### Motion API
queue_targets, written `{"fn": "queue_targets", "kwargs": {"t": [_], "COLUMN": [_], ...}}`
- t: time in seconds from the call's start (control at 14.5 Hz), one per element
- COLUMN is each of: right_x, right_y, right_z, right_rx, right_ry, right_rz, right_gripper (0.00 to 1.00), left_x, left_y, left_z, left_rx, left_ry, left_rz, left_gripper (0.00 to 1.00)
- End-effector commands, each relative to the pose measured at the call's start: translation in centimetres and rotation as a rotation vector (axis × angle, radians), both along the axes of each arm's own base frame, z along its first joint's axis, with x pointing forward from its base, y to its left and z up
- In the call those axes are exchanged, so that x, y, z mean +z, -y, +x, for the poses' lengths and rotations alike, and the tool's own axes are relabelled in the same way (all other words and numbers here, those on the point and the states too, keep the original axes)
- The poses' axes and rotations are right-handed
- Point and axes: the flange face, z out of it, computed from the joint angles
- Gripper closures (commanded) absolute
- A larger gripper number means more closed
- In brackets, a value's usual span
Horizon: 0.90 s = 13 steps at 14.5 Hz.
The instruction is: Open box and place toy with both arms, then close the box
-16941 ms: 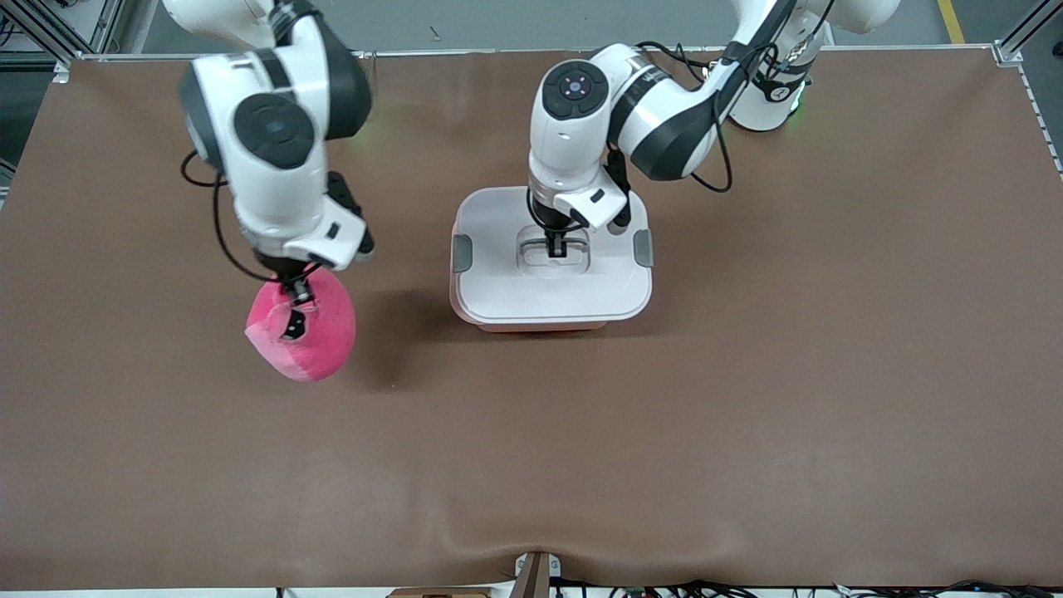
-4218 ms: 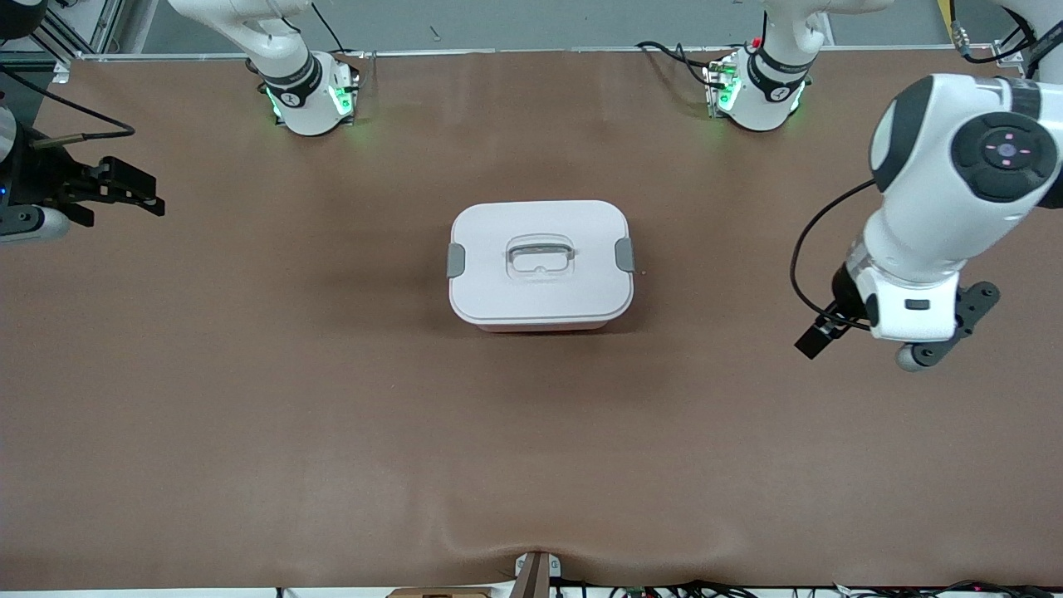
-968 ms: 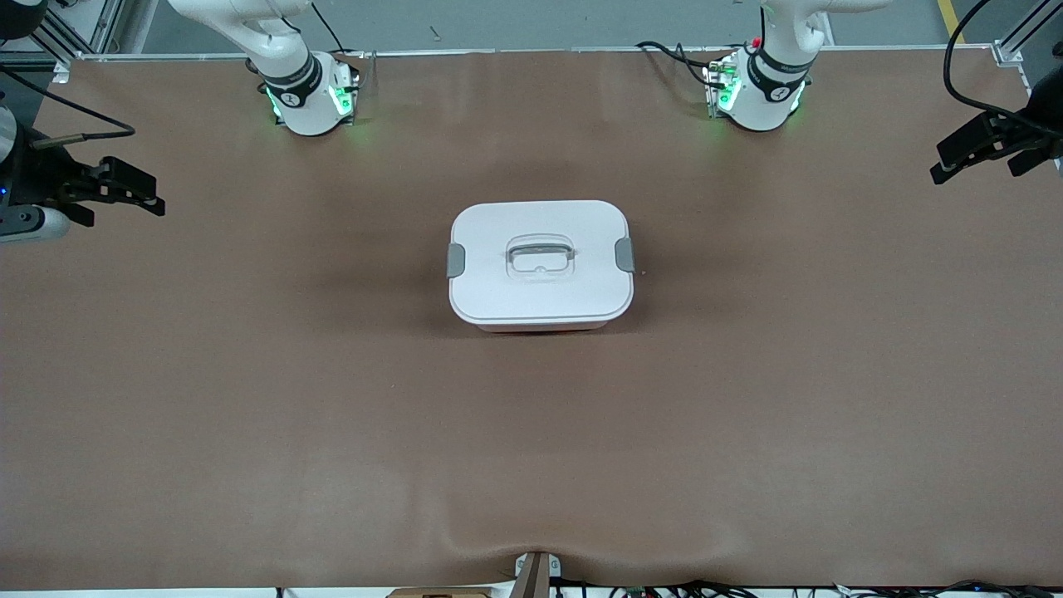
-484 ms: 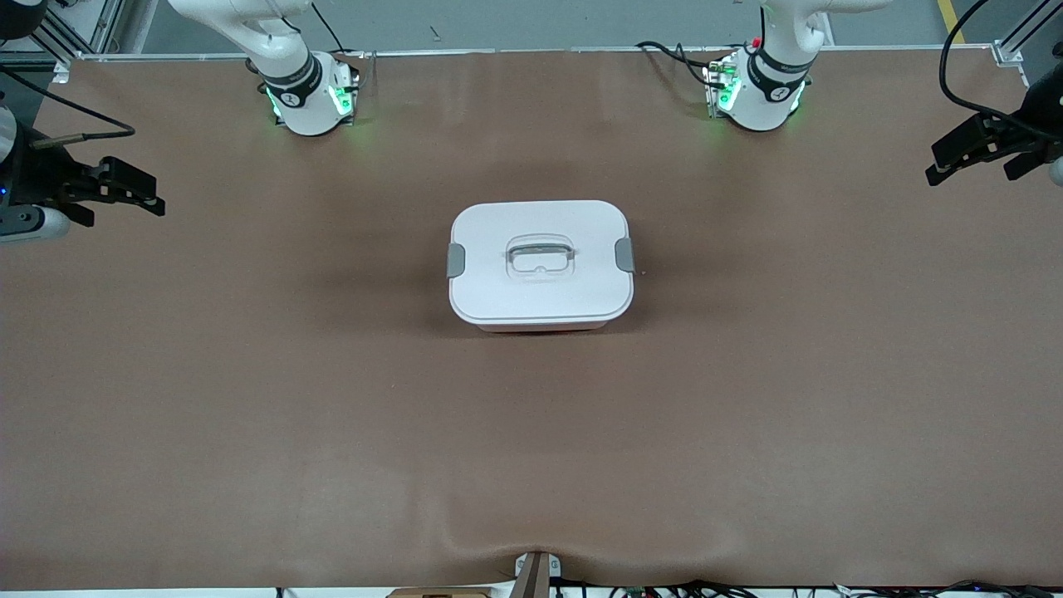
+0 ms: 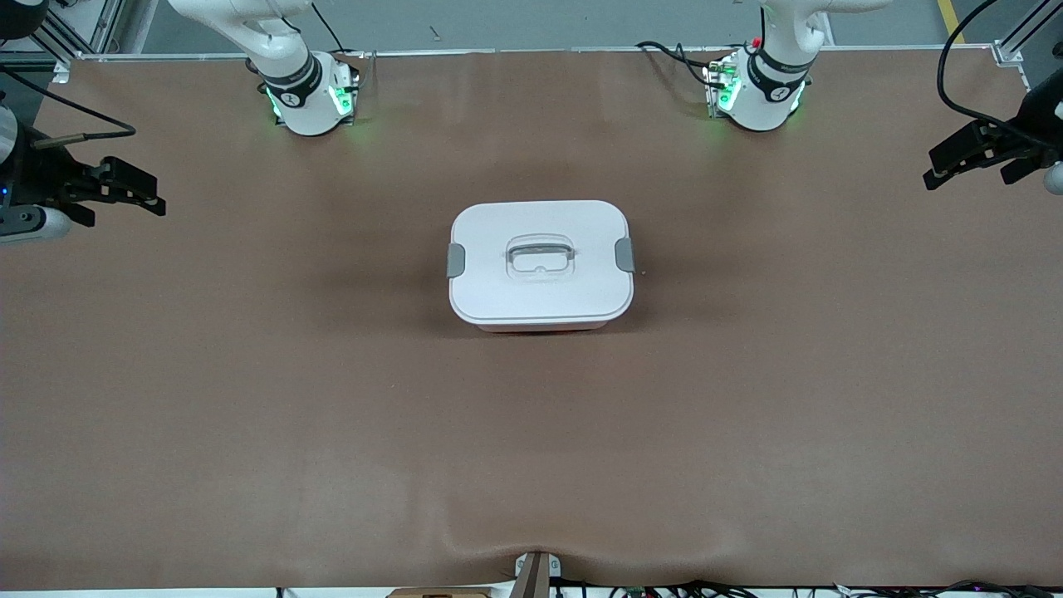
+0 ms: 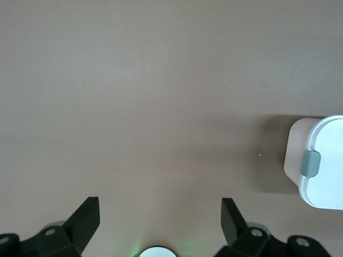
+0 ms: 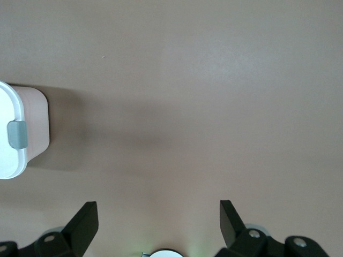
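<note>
The box point(image 5: 541, 264) sits in the middle of the table point(image 5: 531, 448). Its white lid point(image 5: 540, 286) is on, and a grey clip point(image 5: 456, 260) shows at each short end of the box. The clear handle point(image 5: 541, 253) lies flat in its dip on top. The toy cannot be seen anywhere (if it is inside the box, the lid hides it). With the lid on flat, the job looks done or close to done, though whether the clips are snapped down is too small to tell.

The left gripper point(image 5: 970, 155) is up in the air, well apart from the box, out over the table at the left arm's end. Its fingers point(image 6: 86, 217) are spread wide and hold nothing. The left wrist view shows bare table between them, with one end of the box off to one side.

The right gripper point(image 5: 124, 184) is well apart from the box too, over the table at the right arm's end. Its fingers point(image 7: 84, 218) are also wide apart and empty.

Both arms seem parked out at the ends, away from the box, probably so they cannot bump it.
</note>
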Motion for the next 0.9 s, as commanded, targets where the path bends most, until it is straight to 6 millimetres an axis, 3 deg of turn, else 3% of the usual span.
{"fn": "queue_targets", "kwargs": {"t": [0.0,0.83], "right_x": [0.13,0.13], "right_y": [-0.06,-0.13], "right_z": [-0.11,-0.11], "right_rx": [0.003,0.005], "right_ry": [-0.002,-0.002], "right_rz": [0.006,0.004], "right_gripper": [0.0,0.0], "left_x": [0.14,-0.07], "left_y": [-0.02,0.3], "left_z": [0.06,0.51], "left_rx": [-0.003,-0.003], "left_ry": [0.009,0.008], "left_rz": [0.009,0.018], "left_gripper": [0.0,0.0]}}
